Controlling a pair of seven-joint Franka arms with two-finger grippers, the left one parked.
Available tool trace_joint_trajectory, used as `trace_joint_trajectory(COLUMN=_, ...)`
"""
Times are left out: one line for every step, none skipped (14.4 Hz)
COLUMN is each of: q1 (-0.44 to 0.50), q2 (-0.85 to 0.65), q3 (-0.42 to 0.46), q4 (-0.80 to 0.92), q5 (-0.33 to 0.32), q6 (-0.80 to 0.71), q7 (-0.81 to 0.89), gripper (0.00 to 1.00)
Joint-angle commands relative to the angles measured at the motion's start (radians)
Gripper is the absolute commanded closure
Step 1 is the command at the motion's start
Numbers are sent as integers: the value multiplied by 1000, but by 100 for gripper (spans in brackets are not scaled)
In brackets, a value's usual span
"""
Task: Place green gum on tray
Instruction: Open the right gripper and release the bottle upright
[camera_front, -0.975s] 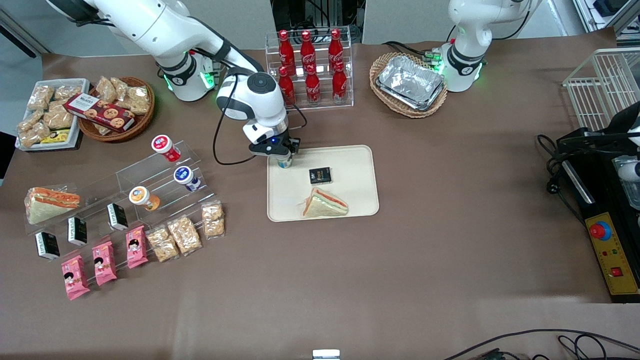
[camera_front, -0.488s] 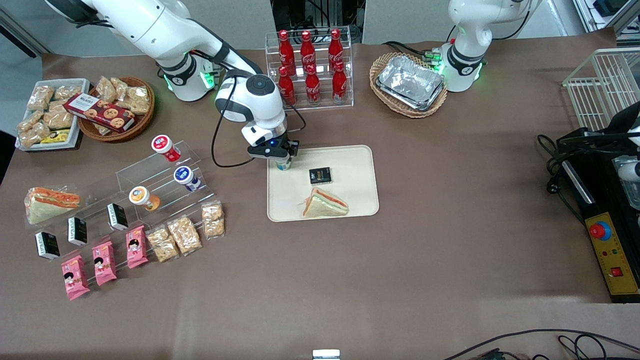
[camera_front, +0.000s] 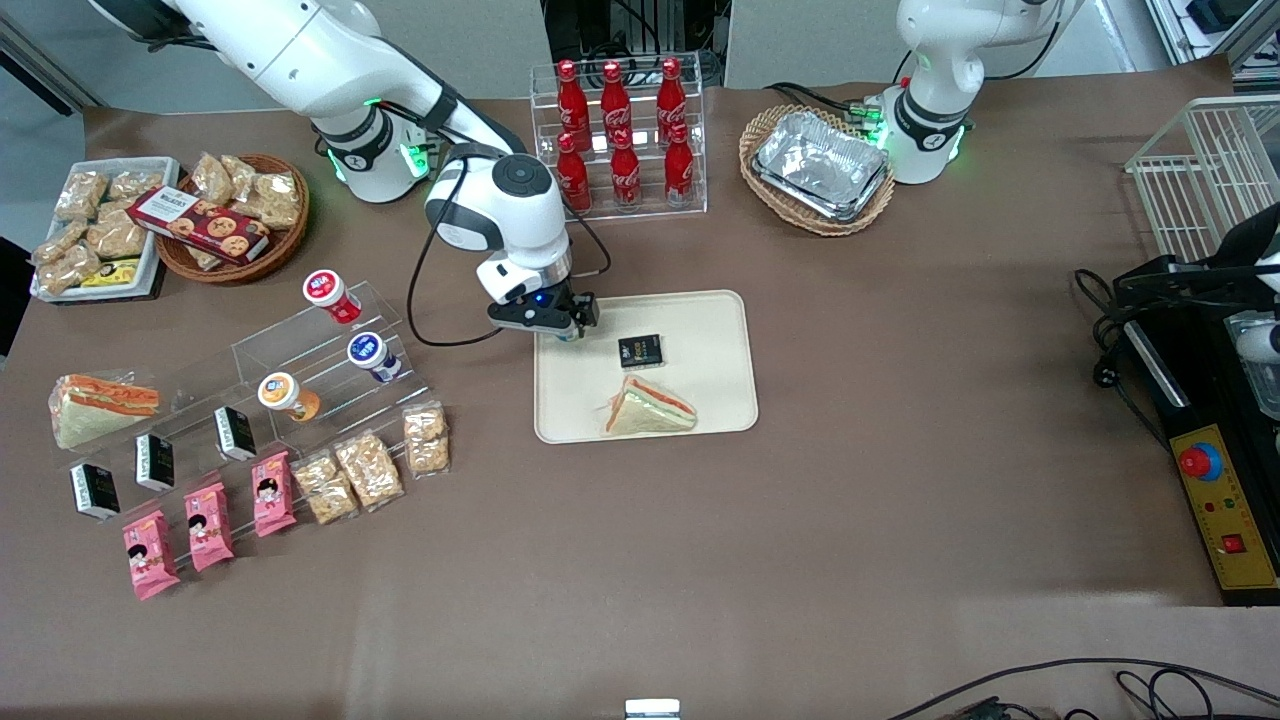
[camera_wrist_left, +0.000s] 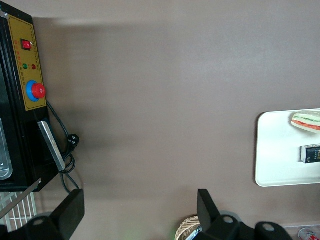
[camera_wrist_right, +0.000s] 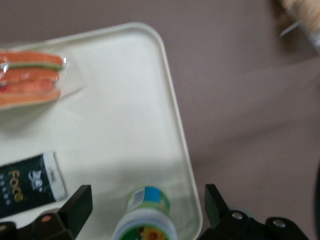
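The green gum stands upright on the cream tray, close to the tray's corner nearest the working arm's base. Its white-rimmed green lid bears a yellow mark. My right gripper is directly above it and open. Its two black fingers stand well apart on either side of the bottle and do not touch it. In the front view the gripper hangs over that corner of the tray, and only a sliver of the gum shows under it.
A wrapped sandwich and a black packet lie on the tray. A rack of red cola bottles stands farther from the front camera. An acrylic shelf holds the orange-lidded and blue-lidded bottles toward the working arm's end.
The gripper and wrist have shifted slightly toward the front camera. They now cover more of the gum, which stays at the tray's corner.
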Motion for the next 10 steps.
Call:
trace_joint_trajectory(q1=-31, q2=-47, q3=17, q4=54, q5=70, q6=-88, q7=-121, gripper=0)
trace_joint_trajectory(q1=-48, q2=-67, q3=17, q4=76, q5=147, q6=-123, q7=-207, gripper=0)
trace_joint_trajectory(q1=-66, q2=-91, q3=17, q4=103, q5=231, q6=-176, q7=-308, gripper=0)
trace_joint_trajectory(q1=-81, q2=-120, q3=16, q4=146, q5=324, q6=-245, q7=-412, gripper=0)
trace_joint_trajectory(q1=-106, q2=-145, q3=13, q4=195, q5=412, q6=-319, q7=-509, gripper=0)
trace_joint_trajectory(q1=-149, q2=-162, q3=13, q4=244, q5=480, q6=-388, q7=-605, gripper=0)
trace_joint_trajectory(q1=-189, q2=-174, q3=13, q4=292, q5=534, q6=-452, q7=-679, gripper=0)
trace_joint_trajectory(q1=-219, q2=-183, q3=13, q4=342, q5=575, q6=-514, q7=-730, gripper=0)
trace_joint_trajectory(q1=-247, q2=-186, q3=11, q4=393, q5=589, q6=-577, q7=-767, gripper=0)
trace_joint_trajectory(q1=-269, q2=-187, q3=11, q4=447, q5=589, q6=-644, q7=-792, gripper=0)
